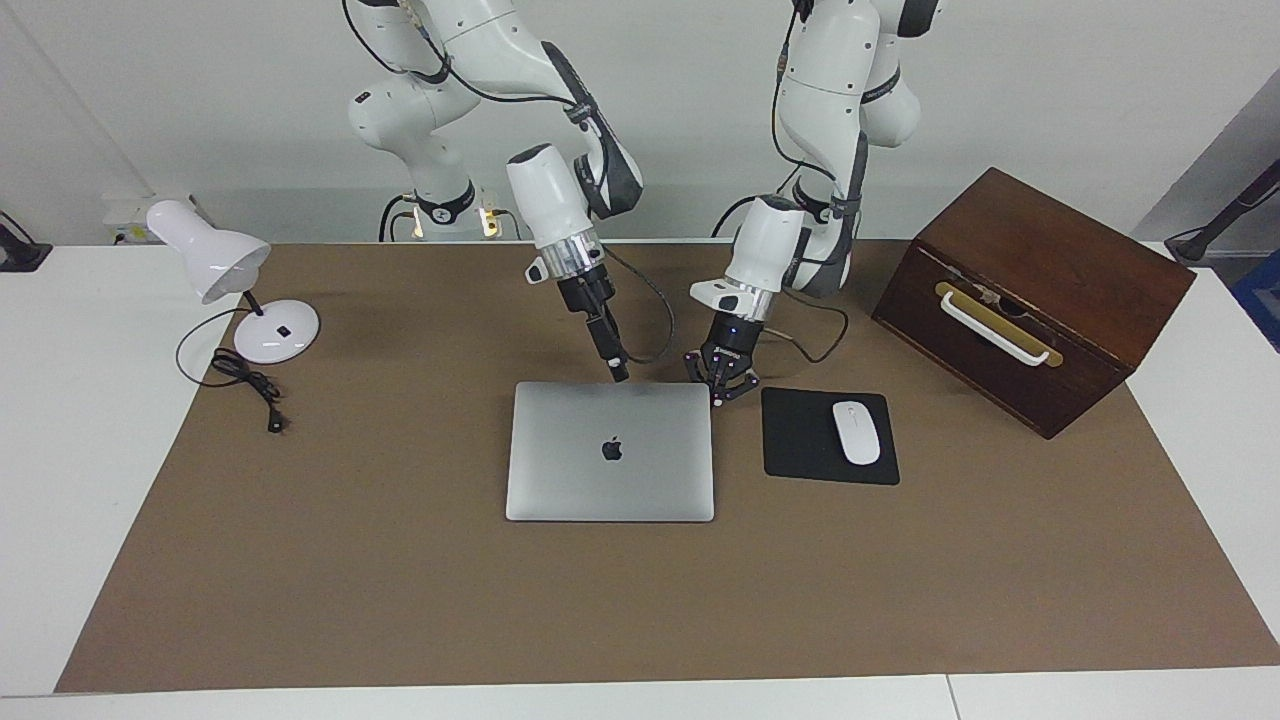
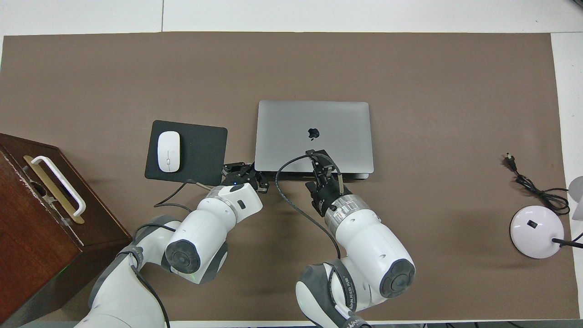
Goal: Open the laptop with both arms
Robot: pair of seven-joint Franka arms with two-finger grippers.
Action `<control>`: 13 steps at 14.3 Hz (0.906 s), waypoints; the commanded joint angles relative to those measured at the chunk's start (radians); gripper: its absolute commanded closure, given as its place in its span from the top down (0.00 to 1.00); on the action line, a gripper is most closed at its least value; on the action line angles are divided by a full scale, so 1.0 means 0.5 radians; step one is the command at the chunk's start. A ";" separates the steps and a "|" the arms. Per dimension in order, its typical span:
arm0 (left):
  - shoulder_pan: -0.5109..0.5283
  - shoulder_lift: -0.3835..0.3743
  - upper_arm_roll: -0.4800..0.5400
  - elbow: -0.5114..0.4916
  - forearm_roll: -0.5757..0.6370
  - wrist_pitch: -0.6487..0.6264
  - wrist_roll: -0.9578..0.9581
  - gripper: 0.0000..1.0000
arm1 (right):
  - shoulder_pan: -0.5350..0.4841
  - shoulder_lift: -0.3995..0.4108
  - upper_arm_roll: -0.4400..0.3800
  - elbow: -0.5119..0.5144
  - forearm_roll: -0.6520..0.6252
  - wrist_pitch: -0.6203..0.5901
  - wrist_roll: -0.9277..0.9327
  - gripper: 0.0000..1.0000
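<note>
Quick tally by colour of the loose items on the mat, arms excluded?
White: 2, desk lamp, mouse
Black: 1, mouse pad
Silver-grey: 1, laptop
Brown: 1, wooden box
Total: 5

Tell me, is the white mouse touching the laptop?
Apart. The overhead view shows the white mouse on the black mouse pad, with a strip of brown mat between the pad and the slightly open laptop.

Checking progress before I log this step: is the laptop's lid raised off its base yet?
Yes, the laptop's lid is raised a little off its base, its logo facing up.
</note>
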 commanded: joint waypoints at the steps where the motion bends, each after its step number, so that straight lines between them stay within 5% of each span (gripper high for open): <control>1: 0.011 0.074 -0.027 0.044 -0.009 0.039 -0.013 0.00 | 0.017 -0.006 -0.004 -0.022 0.065 0.017 -0.044 1.00; 13: -0.002 0.083 -0.033 0.069 -0.016 0.036 -0.065 0.00 | 0.017 0.095 -0.001 -0.019 0.068 0.142 -0.087 1.00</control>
